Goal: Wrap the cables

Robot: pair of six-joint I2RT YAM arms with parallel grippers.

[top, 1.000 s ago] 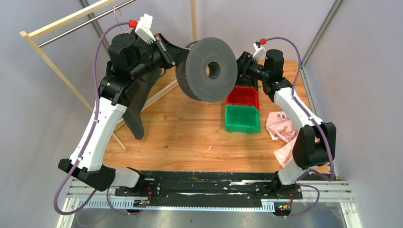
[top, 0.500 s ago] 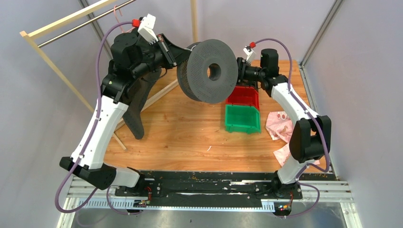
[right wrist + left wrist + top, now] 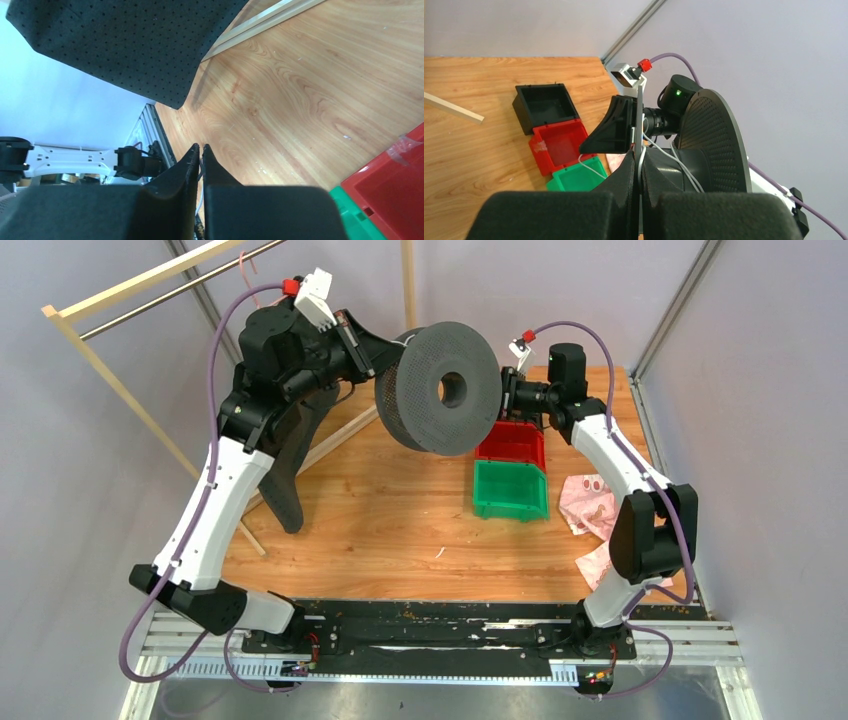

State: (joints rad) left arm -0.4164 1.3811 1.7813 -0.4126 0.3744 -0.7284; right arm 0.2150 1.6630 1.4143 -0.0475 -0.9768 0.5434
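Note:
A big dark grey perforated spool [image 3: 440,390] hangs above the back of the table. My left gripper [image 3: 372,358] is shut on its near flange, which shows edge-on between the fingers [image 3: 626,175] in the left wrist view. Thin white cables [image 3: 674,159] lie over the hub, and one strand [image 3: 591,169] droops over the green bin. My right gripper [image 3: 503,395] sits at the spool's right side. In the right wrist view its jaws [image 3: 200,146] stand almost together with a thin pale cable [image 3: 200,175] between them, and a dark dotted cloth hangs beyond them.
Red bin [image 3: 512,443] and green bin [image 3: 511,490] sit below the spool, with a black bin [image 3: 544,105] behind them. Pink cloth [image 3: 592,505] lies at the right. A wooden rack [image 3: 120,300] and a dark hanging cloth occupy the left.
The right gripper moved left up to the spool and closed from wide open to nearly together. The left arm and spool barely moved.

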